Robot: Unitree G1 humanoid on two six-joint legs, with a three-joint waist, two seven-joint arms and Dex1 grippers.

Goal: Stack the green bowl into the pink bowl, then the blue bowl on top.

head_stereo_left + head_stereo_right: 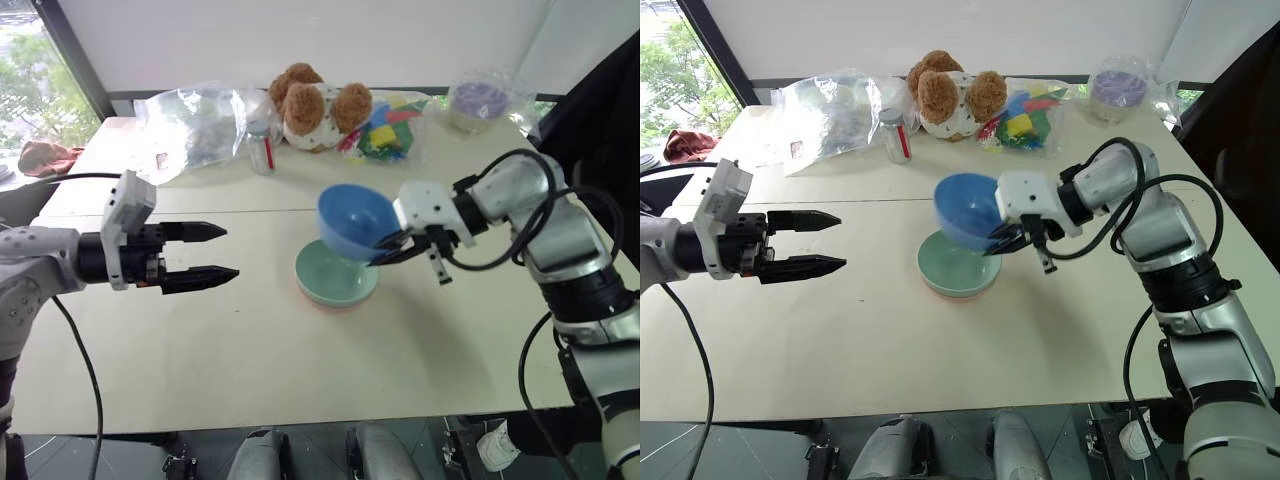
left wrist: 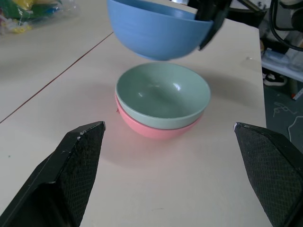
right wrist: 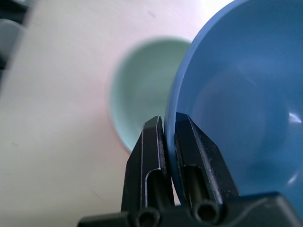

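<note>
Stereo head views and both wrist views of a pale desk [image 1: 200, 350]. Near the middle of the desk, the green bowl [image 2: 163, 97], a shallow, plain, pale mint-green vessel with a smooth glossy interior, sits nested inside the pink bowl [image 2: 151, 128], of which a salmon-coloured lower wall and a thin rim line show beneath the green rim. The blue bowl [image 1: 352, 220], plain sky-blue and of similar size, is held in the air just above and slightly behind this pair, tilted so that its opening faces up and toward the robot's right; it appears clear of the green bowl, though the gap is hard to judge from the head views. The right end effector [image 3: 169, 142] is clamped on the blue bowl's rim, one black finger inside the wall and one outside. The left end effector [image 1: 215, 252] hovers over the desk to the left of the stack, well apart from it, pointing toward it with its two fingers spread wide and nothing between them. At the far edge of the desk lie a brown teddy bear [image 1: 312, 104], clear plastic bags [image 1: 195, 120], a small jar [image 1: 261, 148] and a bag of coloured blocks [image 1: 385, 128].
</note>
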